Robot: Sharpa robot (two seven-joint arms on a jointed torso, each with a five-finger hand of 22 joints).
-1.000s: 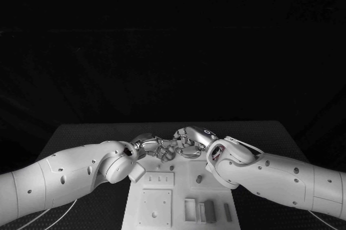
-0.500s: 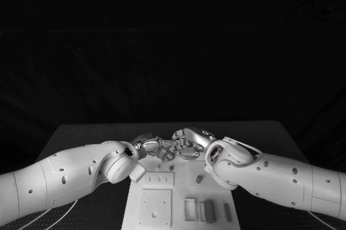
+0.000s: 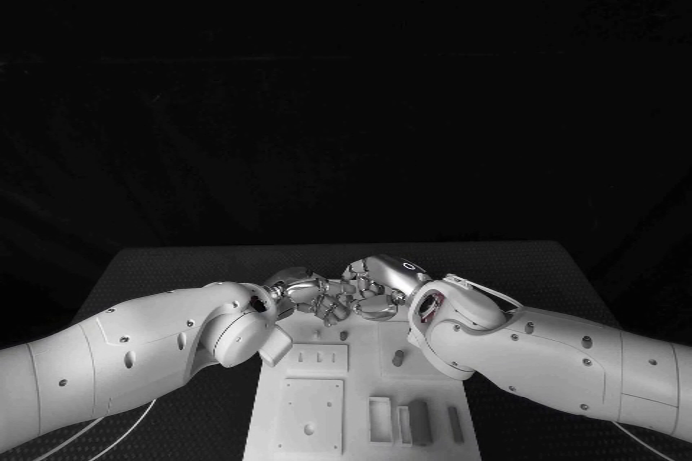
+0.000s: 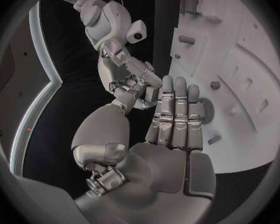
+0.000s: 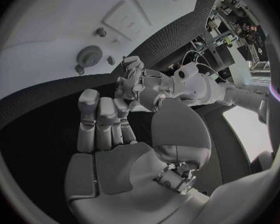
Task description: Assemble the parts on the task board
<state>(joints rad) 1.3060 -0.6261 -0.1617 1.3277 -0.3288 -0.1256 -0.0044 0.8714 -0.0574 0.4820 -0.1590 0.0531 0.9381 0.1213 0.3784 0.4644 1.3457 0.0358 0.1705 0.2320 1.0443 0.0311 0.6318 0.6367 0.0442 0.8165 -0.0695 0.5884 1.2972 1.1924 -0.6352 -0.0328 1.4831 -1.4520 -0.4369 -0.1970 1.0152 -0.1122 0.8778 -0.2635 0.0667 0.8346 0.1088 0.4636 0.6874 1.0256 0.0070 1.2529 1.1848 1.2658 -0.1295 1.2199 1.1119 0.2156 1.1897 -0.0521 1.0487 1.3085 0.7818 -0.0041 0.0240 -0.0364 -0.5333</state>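
Centrally, silver left hand (image 3: pixel 299 289) and silver right hand (image 3: pixel 378 286) meet fingertip to fingertip over white rectangular task board's (image 3: pixel 317 406) far end; whether they hold something, cannot tell.

A black table (image 3: pixel 173 266) with a finely textured top carried everything. Directly on it, in the middle, lay the white task board (image 3: pixel 281 421), a long plate running from the near edge of the table toward its far side. The dark tabletop stayed bare-looking on both sides of the board and beyond its far end. Near the board's near left side, thin pale cables (image 3: pixel 123 421) trailed across the table. In the right wrist view the same textured black surface (image 5: pixel 171 40) bordered the board's curved white edge (image 5: pixel 28 59), the board resting flat on it.
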